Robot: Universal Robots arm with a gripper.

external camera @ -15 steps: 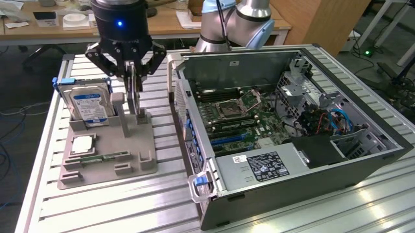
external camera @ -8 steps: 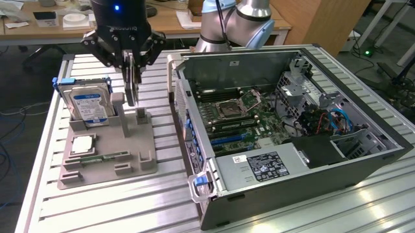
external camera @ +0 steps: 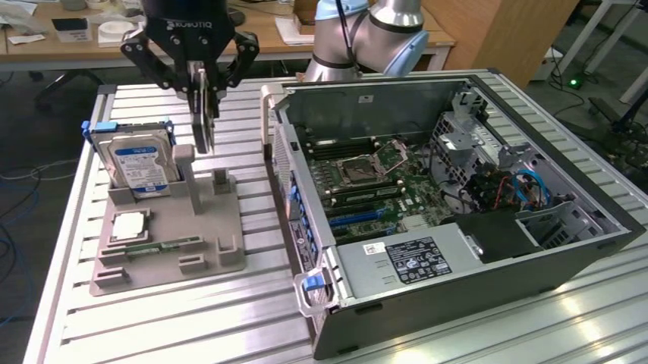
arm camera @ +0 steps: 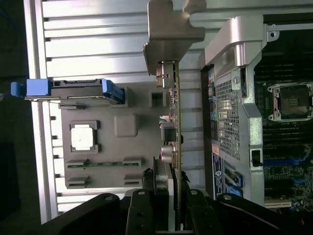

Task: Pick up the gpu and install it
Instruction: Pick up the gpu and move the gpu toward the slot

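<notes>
Slatted metal worktop [external camera: 152, 318]: gpu [external camera: 203, 125] picked up, not yet installed.
Above the grey rack [external camera: 202, 262] holding a hard drive [external camera: 139, 163], near the worktop's far edge, the claw [external camera: 202, 85] points straight down, clamped on the gpu, which hangs edge-on, clear of the rack and outside the open computer case [external camera: 567, 227].

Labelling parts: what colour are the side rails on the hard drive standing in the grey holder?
Blue. The rails show best in the wrist view.

Thin dark gpu [external camera: 206, 125] hangs upright, clamped in hand [external camera: 202, 89].
</notes>
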